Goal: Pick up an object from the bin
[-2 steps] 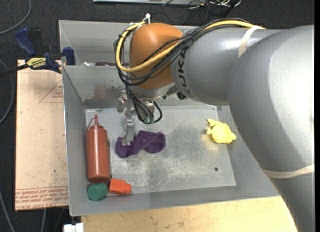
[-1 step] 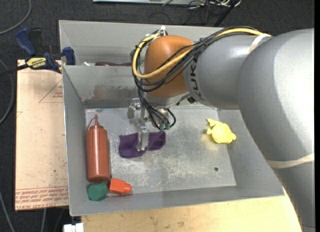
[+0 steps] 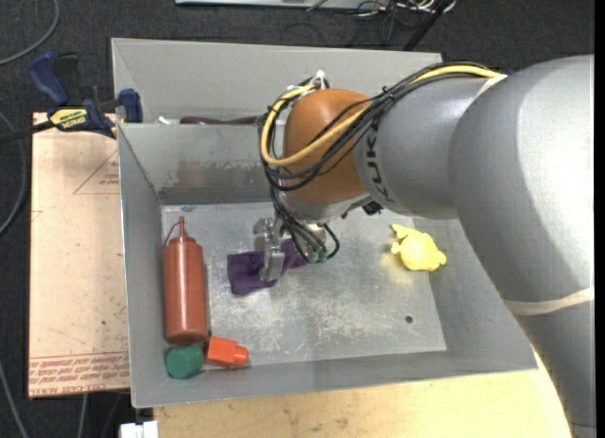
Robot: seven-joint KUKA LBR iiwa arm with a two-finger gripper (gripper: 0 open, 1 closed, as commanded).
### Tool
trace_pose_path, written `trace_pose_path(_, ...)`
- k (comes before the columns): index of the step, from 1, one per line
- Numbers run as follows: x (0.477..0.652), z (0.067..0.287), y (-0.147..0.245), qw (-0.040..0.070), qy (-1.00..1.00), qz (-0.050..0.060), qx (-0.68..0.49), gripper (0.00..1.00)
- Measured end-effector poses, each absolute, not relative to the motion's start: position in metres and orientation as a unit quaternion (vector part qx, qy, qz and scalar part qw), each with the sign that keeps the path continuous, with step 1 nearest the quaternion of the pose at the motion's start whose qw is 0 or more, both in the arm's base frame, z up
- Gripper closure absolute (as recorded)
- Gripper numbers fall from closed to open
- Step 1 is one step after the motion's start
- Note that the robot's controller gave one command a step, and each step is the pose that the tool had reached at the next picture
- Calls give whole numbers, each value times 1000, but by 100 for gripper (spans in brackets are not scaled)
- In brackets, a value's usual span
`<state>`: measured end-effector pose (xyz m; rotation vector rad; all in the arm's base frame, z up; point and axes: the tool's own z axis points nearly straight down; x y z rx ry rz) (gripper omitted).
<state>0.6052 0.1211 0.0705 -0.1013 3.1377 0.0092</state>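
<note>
Purple crumpled thing [image 3: 248,273], soft-looking, poss. cloth, lies approx mid-floor of the grey bin [image 3: 359,323], right under the jaws and spreading a little to their left. It sits flat on the floor, not lifted. The gripper [image 3: 275,258] is low over the thing's right end, and its tip overlaps the purple in the camera view, so contact looks likely. Jaw state: can't tell whether wide, narrow or closed on the thing, as the wrist hides too much from this angle.

Further left of the jaws: 1 tall red-brown bottle [image 3: 184,289] w/ a thin nozzle, lying along the bin's left wall, nozzle toward the back wall. It is well apart from the purple thing.

Down-left of the jaws, at the bottle's base by the near edge: 1 green roundish thing [image 3: 184,361] and 1 small orange thing [image 3: 226,354], just beside each other.

Right of the jaws, well apart: 1 yellow lumpy thing [image 3: 418,250], alone on bare floor.

Above the jaws: orange wrist cover [image 3: 321,143] w/ black & yellow cables [image 3: 276,133] looped round it, then the big grey arm [image 3: 473,162] running off to the right.
</note>
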Motion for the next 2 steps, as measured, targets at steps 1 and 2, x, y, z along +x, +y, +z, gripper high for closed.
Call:
trace_pose_path(1,605,70,121,1,999,3,-32,100)
trace_pose_path(2,603,211,140,4,999,4,-45,100)
